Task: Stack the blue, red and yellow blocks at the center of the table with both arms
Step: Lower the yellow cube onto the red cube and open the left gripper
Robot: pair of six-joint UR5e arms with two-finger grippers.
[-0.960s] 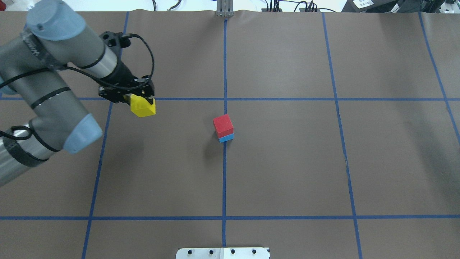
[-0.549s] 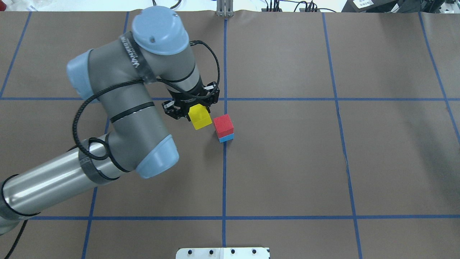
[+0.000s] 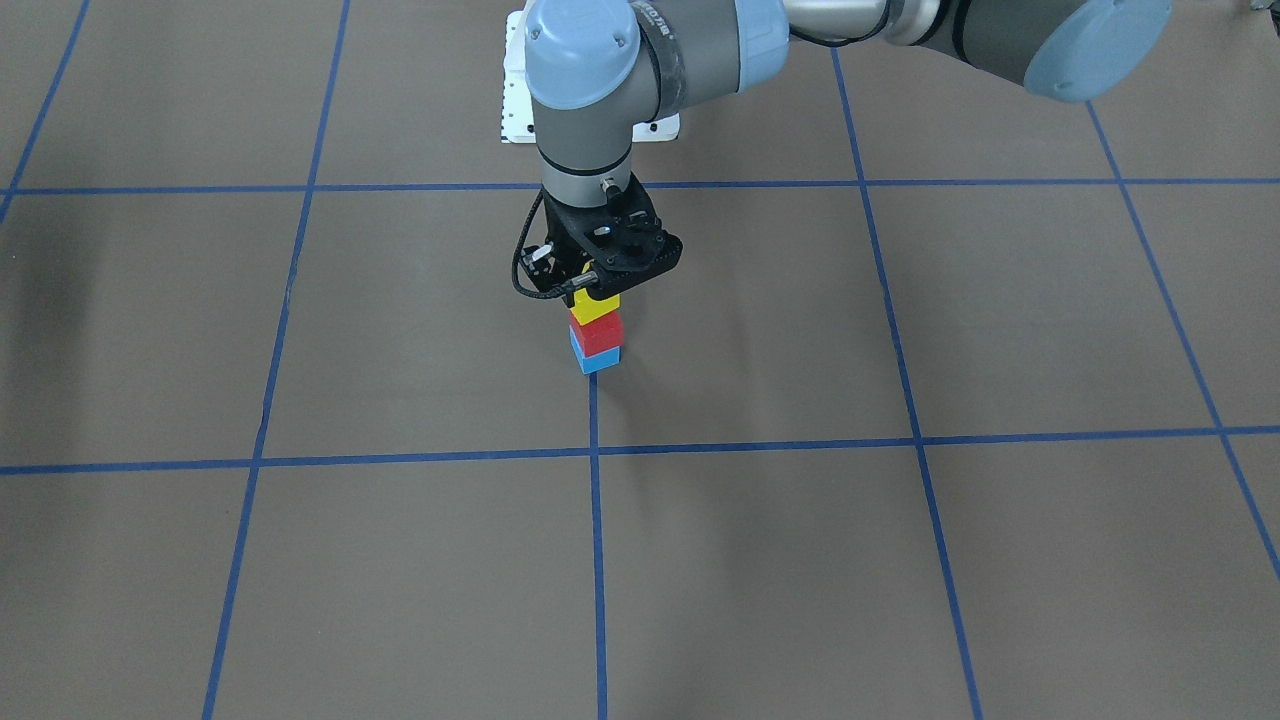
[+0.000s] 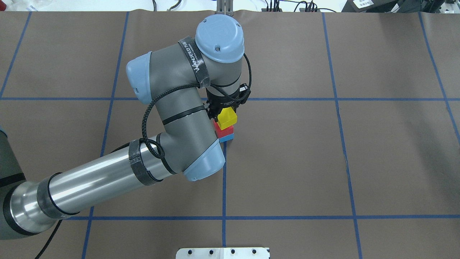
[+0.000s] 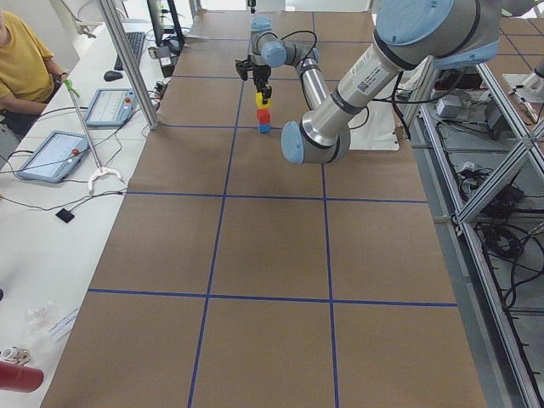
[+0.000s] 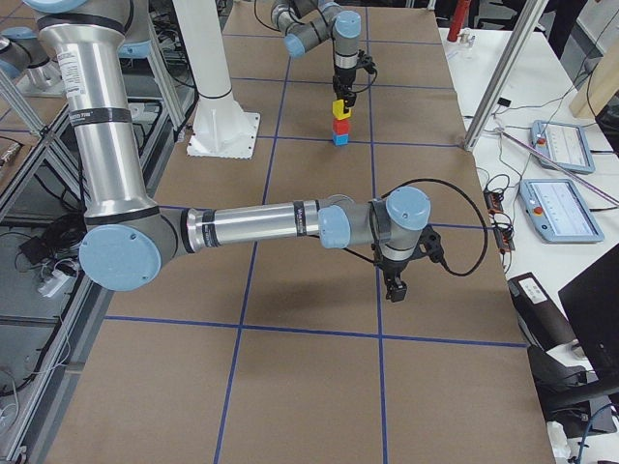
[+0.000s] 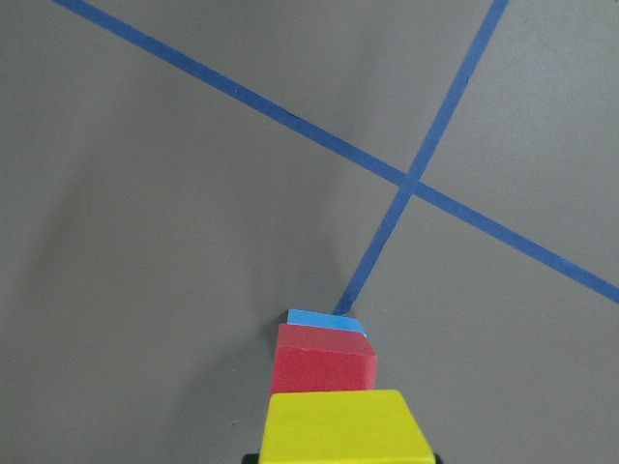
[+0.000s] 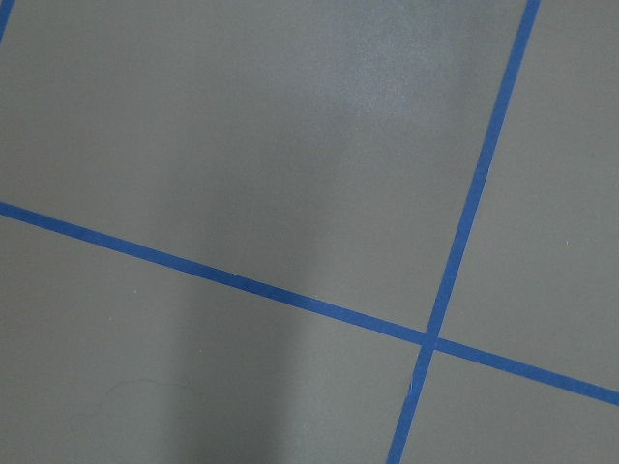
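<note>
A red block (image 4: 225,132) sits on a blue block (image 4: 226,138) on a blue tape line at the table's centre. My left gripper (image 4: 227,113) is shut on a yellow block (image 4: 228,118) and holds it directly over the red block (image 3: 598,335), close to its top; I cannot tell whether they touch. The left wrist view shows the yellow block (image 7: 348,425) nearest, then red (image 7: 324,358) and blue (image 7: 324,319) below. My right gripper (image 6: 396,289) shows in the exterior right view, low over bare table away from the stack; I cannot tell if it is open or shut.
A white mounting plate (image 4: 222,253) lies at the table's near edge. My left arm (image 4: 179,118) reaches over the table's left half. An operator (image 5: 21,59) and tablets (image 5: 53,155) are at a side desk.
My left gripper has carried the yellow block rightward from the table's left part to right over the red-on-blue stack. The stack has not moved.
</note>
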